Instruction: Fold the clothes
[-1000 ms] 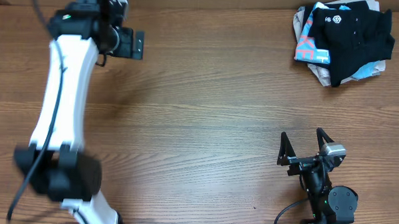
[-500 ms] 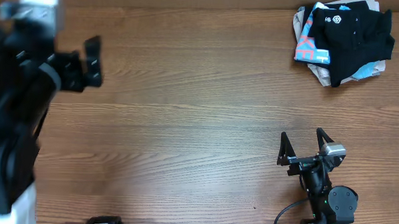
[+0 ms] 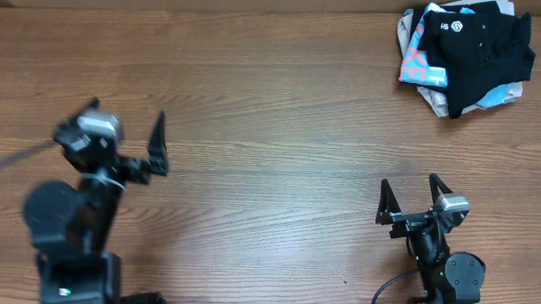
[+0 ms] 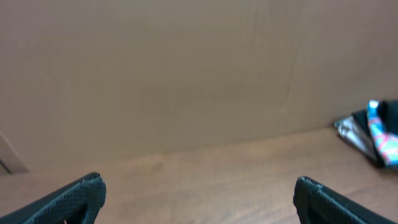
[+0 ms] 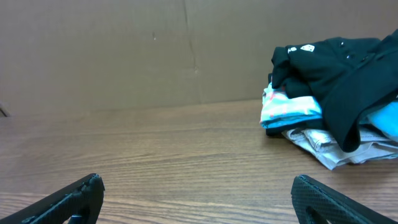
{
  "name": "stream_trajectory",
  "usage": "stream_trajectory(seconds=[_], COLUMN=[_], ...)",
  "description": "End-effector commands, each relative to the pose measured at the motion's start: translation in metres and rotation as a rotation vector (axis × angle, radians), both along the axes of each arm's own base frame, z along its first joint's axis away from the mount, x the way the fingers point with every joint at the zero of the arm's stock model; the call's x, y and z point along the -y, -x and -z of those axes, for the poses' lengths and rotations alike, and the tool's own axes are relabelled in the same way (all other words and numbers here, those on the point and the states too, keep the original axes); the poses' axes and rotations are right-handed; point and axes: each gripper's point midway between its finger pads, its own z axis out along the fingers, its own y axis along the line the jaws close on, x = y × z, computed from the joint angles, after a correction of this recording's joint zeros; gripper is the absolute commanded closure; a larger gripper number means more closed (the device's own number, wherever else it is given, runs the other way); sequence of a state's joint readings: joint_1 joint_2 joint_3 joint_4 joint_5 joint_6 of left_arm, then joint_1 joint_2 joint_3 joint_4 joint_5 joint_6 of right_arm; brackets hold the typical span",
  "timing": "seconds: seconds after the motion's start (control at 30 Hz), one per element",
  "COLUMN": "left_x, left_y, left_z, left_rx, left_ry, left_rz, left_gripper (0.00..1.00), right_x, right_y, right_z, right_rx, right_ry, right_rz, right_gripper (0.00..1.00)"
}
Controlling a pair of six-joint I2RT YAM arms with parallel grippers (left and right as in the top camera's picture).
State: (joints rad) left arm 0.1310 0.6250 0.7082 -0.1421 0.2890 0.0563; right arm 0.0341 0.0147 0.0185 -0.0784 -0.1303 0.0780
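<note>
The clothes, a black garment [image 3: 486, 42] with a small white logo, lie crumpled on top of a pile at the table's far right corner. The right wrist view shows the black garment [image 5: 339, 62] draped over other fabric. Only a sliver of it [image 4: 388, 118] reaches the left wrist view's right edge. My left gripper [image 3: 126, 111] is at the near left, open and empty, far from the pile. In its own view the left gripper [image 4: 199, 183] has only table between its fingers. My right gripper [image 3: 408, 181] is at the near right, open and empty, well short of the pile; in the right wrist view the right gripper [image 5: 198, 182] frames bare wood.
Under the black garment lie a light blue T-shirt [image 3: 416, 65] with coral lettering and a pale grey-white cloth [image 3: 437, 100]. A brown cardboard wall [image 5: 155, 50] rises along the table's far edge. The wooden table [image 3: 280, 134] stretches between both arms.
The left arm has swung back from the far left of the table to the near left, with its gripper still open. The right arm and the pile have not moved.
</note>
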Motion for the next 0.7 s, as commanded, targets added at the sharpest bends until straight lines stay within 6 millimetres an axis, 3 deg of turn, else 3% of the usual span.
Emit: stream_trajectory(seconds=[0.0, 0.1, 0.23, 0.67], left_x=[0.009, 0.010, 0.009, 0.006], left_y=[0.012, 0.020, 0.030, 0.042], left_z=[0.040, 0.075, 0.109, 0.161], left_rx=[0.008, 0.022, 0.058, 0.044], left_ry=[-0.007, 0.012, 0.029, 0.036], left_rz=[0.033, 0.022, 0.008, -0.050], left_gripper=[0.00, 0.00, 0.00, 0.00], right_x=[0.002, 0.002, 0.002, 0.002], right_y=[0.000, 0.000, 0.000, 0.000], right_z=[0.001, 0.001, 0.001, 0.001], right_rx=[0.008, 0.008, 0.008, 0.008], right_ry=[0.000, 0.000, 0.000, 0.000], right_rz=[0.009, 0.009, 0.009, 0.009], right_gripper=[0.00, 0.00, 0.00, 0.00])
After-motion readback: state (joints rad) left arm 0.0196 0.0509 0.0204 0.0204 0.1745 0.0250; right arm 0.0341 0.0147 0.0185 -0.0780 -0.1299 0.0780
